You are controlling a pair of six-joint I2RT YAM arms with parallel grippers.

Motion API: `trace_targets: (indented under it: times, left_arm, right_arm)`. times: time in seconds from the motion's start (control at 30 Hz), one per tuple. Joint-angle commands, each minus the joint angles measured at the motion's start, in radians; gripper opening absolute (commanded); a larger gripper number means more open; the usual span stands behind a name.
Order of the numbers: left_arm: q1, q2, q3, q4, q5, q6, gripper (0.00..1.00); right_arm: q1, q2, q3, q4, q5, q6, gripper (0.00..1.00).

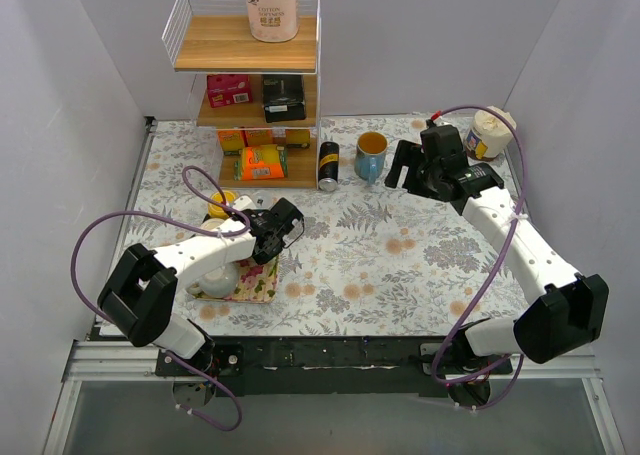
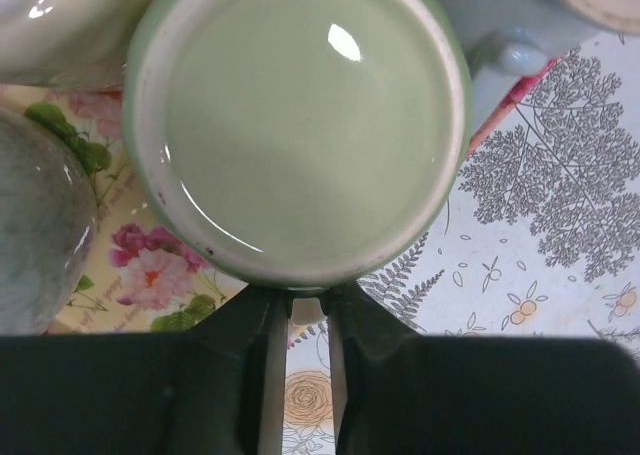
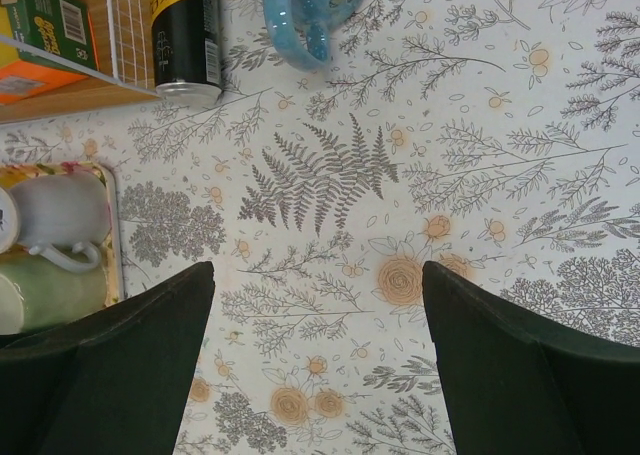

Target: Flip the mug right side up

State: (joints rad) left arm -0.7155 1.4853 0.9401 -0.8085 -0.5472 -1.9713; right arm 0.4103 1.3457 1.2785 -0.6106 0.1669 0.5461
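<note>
Shows a table spread with a pale cloth printed in grey ferns and orange blossoms. Bears at the far edge, left of the middle, a wire-and-wood shelf unit, standing upright on the cloth. Has a black can upright just beside the unit's right foot. Has a blue mug mouth up to the right of the can, near it but not touching. Holds a white tub in the far right corner. Carries a flowered tray lying flat toward the near left corner. Shows a small yellow object just beyond the tray's far side, too hidden to tell whether on tray or cloth.
</note>
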Motion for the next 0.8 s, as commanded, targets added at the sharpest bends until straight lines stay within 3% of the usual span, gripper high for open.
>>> trace_targets:
  times: [0.0,0.47,0.77]
  left_arm:
    - [0.005,-0.014,0.002,-0.006,-0.036,-0.009,0.03]
    - [0.004,-0.109,0.055,-0.103,-0.026,-0.034,0.0]
    - [-0.001,-0.253,0.189,-0.161,0.053,-0.015,0.0]
  right_arm:
    - [-0.019,-0.031,-0.011,0.012,-0.02,-0.006,0.91]
    - [-0.041,-0.043,-0.028,0.031,-0.056,0.006,0.91]
    - [-0.045,-0.046,-0.015,0.044,-0.156,0.015,0.92]
